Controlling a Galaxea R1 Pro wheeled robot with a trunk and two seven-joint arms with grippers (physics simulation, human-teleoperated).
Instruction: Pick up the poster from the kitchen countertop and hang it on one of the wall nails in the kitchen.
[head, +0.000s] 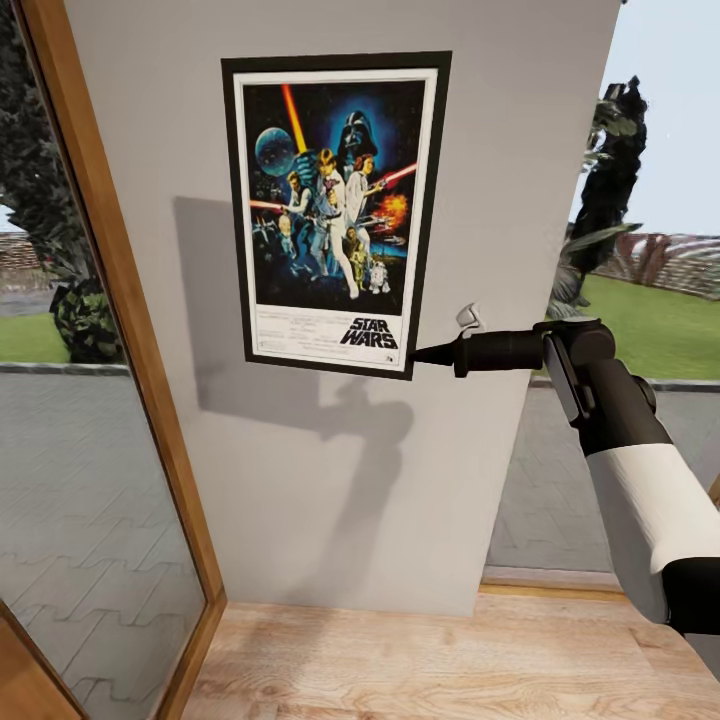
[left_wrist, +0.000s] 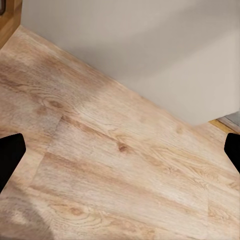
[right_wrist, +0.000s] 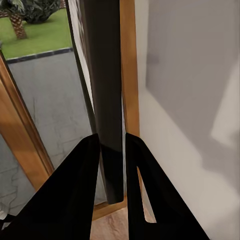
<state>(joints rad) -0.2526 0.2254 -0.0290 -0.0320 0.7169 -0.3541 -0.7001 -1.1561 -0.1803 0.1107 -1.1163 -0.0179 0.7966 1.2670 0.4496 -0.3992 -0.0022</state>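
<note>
A: Where is the poster (head: 335, 212)?

B: Held in the air in front of the grey wall panel (head: 330, 480), high up and upright, with the "STAR WARS" lettering along its lower white strip. A wooden window frame (head: 120, 300) runs down the panel's one side, and a garden with grass shows past the panel's other side.

A: And the right gripper (head: 425, 354)?

B: It reaches in from the garden side of the wall panel to the poster's lower corner, the one nearest the lettering. In the right wrist view its two dark fingers (right_wrist: 70, 195) sit clamped on the black frame edge (right_wrist: 106, 100), one on each side of it, with the wall panel just beside them.

A: Does the poster's shadow tell anything?

B: A shadow falls on the wall panel, offset toward the window frame and below the poster.

A: The left gripper (left_wrist: 120, 155)?

B: In the left wrist view its fingertips (left_wrist: 10, 157) stand wide apart, holding nothing, over the wooden floor (left_wrist: 115, 175) at the foot of the wall panel.
</note>
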